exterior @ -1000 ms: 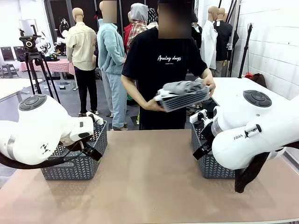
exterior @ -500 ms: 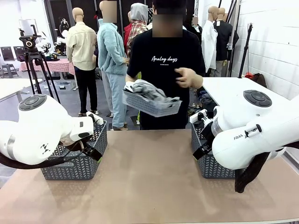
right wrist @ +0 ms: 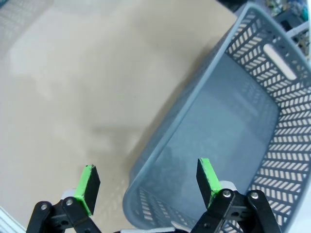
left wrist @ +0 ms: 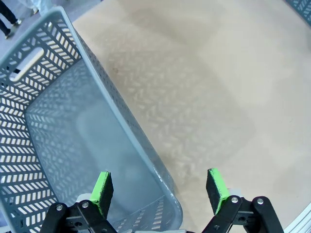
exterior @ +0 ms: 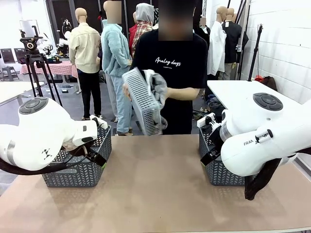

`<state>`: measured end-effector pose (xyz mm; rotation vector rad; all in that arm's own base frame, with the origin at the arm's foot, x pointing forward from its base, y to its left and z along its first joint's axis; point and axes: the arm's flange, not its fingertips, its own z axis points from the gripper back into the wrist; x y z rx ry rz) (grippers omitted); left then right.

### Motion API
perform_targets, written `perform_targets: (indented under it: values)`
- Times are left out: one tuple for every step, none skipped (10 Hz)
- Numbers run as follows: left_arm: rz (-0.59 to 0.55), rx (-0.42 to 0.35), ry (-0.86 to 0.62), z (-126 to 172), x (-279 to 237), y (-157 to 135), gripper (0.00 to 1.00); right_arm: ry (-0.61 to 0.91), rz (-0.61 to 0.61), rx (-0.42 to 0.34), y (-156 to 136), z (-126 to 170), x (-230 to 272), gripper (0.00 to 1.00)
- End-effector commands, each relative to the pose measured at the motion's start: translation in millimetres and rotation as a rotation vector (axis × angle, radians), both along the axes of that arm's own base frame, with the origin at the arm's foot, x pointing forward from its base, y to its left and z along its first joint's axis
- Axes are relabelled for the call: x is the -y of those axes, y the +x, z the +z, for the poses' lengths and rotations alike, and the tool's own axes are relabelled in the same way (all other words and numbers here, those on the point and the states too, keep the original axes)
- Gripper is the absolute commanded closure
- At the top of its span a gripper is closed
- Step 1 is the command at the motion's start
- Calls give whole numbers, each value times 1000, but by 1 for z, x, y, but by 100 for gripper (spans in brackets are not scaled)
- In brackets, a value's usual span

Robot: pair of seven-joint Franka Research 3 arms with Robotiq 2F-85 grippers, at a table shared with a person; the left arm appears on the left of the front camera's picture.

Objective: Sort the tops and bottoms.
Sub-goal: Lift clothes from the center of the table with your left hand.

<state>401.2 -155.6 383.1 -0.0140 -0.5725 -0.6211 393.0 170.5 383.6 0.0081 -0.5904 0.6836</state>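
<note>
The left gripper [left wrist: 159, 188] hangs wide open, with nothing between its green pads [left wrist: 102, 190]. It sits just above the near corner of the left basket [left wrist: 121, 131]. One finger is over the basket's grey floor and the other over the table [left wrist: 218, 87], just outside the rim. The rim runs up and away from between the two fingers.

The right gripper [right wrist: 146, 183] is also spread to its full width and has hold of nothing. A corner of the right basket [right wrist: 228, 111] lies directly below it. One finger is over the basket's inside, the other over bare tabletop beside the wall.

In the front view each gripper points down at the inner end of its own basket, one at either side of the table.

The clothes [exterior: 158, 90], a grey bundle, are well apart from both grippers: beyond them, between them and higher than either. They lie in a third basket [exterior: 142, 104], which the person [exterior: 180, 63] holds tipped steeply on its side above the table's far edge. A hand [exterior: 127, 90] is at its upper edge, and a forearm [exterior: 187, 92] reaches across to the bundle.
</note>
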Motion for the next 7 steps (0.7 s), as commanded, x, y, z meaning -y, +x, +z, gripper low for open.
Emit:
perform_targets:
  values:
    - [-18,14,-30,29,-12,-15,0,-18,-5,25,-17,27,-5,0]
    - [-29,20,-49,41,-15,-24,0,-23,-18,62,-25,43,-1,0]
    - [-35,22,-72,56,-22,-32,0,-21,-16,77,-33,59,3,0]
    - [-48,13,-77,72,-33,-47,0,-7,-19,94,-46,77,10,0]
    - [-76,33,-102,85,-45,-59,0,14,-42,114,-56,94,23,0]
    - [-99,58,-137,96,-61,-69,0,55,-53,138,-65,109,41,0]
    - [-114,70,-166,105,-75,-77,0,96,-74,149,-76,120,55,0]
